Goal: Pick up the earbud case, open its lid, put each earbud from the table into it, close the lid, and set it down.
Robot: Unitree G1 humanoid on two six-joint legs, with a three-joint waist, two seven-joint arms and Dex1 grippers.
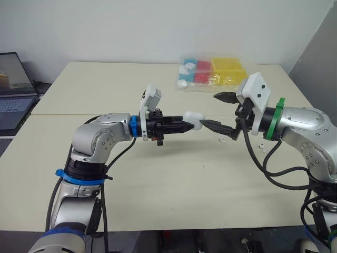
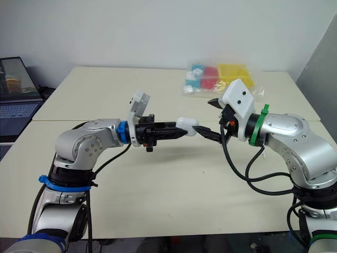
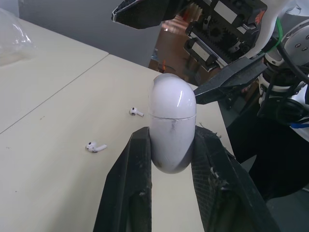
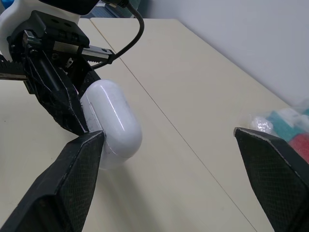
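Left end effector gripping case, lid seemingly closed

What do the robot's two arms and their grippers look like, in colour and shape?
Both arms are rounded silver shells. The left arm has a blue ring at the wrist, the right arm a green ring. Each wrist carries a white camera box. The left gripper and right gripper have black, tapered fingers. Black cables loop outside.

Silver arms, black cables — blue, green wrist rings.
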